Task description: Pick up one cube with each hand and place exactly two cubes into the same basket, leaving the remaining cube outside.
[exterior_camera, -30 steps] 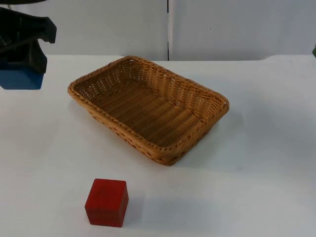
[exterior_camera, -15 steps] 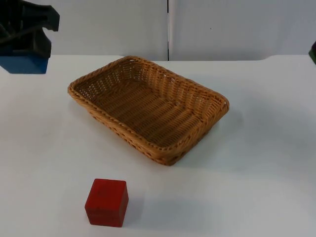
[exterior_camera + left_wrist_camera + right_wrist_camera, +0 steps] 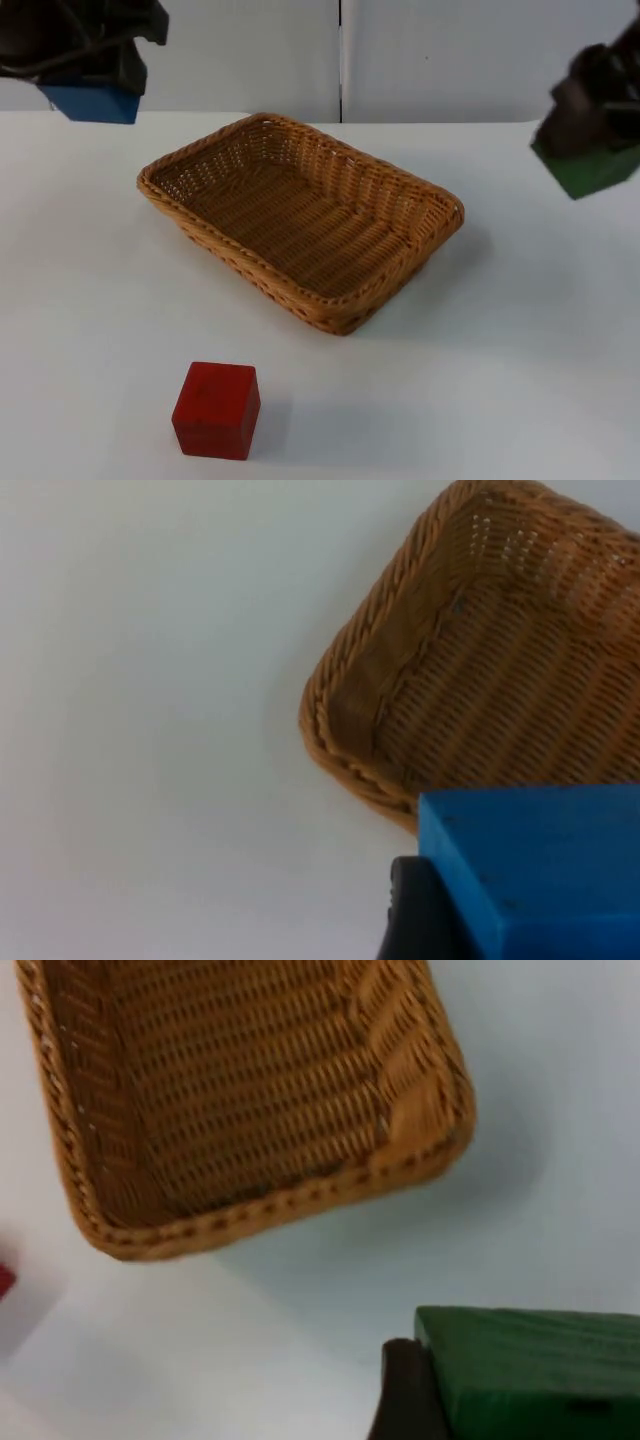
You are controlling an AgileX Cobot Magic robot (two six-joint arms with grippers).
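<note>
On the far left, the left gripper (image 3: 95, 85) is up in the air and grips the blue cube (image 3: 95, 102). The brown woven basket (image 3: 300, 215) sits in the middle of the white table (image 3: 520, 380), and nothing is in it yet. Near us on the left lies the red cube (image 3: 216, 409), smooth and square; it should stay outside. On the right, the right gripper (image 3: 590, 140) grips the green cube (image 3: 590, 168) up high. Both cubes must go in the basket.

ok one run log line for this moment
left claw: holds blue cube, raised | right claw: holds green cube, raised | basket: empty | red cube: on table
</note>
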